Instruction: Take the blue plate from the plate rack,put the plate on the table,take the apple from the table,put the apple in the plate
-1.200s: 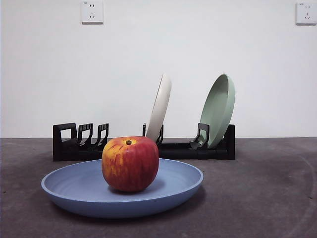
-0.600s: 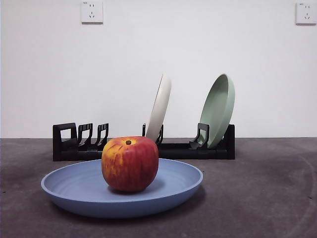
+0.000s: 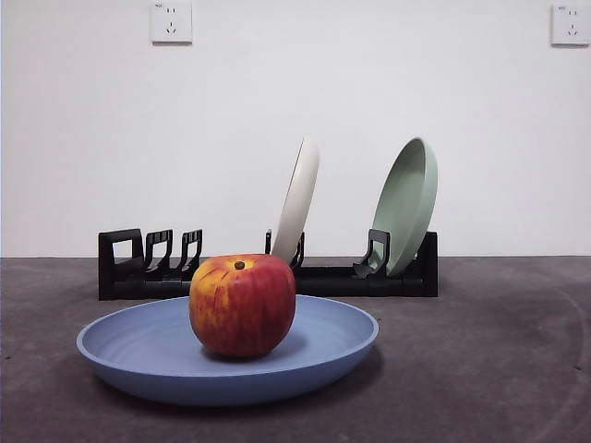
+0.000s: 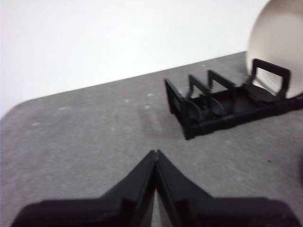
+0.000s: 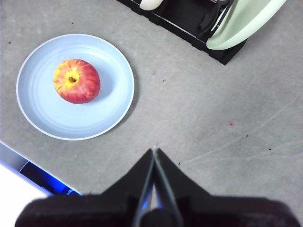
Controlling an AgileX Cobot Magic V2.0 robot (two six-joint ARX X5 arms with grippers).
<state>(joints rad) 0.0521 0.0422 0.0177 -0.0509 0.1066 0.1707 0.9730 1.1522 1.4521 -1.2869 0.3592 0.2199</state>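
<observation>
The apple (image 3: 242, 305) sits in the blue plate (image 3: 138, 355), a little off the plate's centre, and the plate lies flat on the counter (image 3: 499, 369) near its front edge, well clear of the plate rack (image 3: 138, 268) behind it. Nothing has shifted over the last second: apple, plate and rack lie exactly as they did, which suggests the placing is finished and the task is complete. In the rack a cream-white plate (image 3: 297, 198) and a pale green plate (image 3: 408, 203) stand tilted in their slots. The right gripper (image 5: 154, 150) is clenched and empty, above bare counter beside the blue plate. The left gripper (image 4: 155, 153) is also clenched on nothing, well back from the rack's looped end.
</observation>
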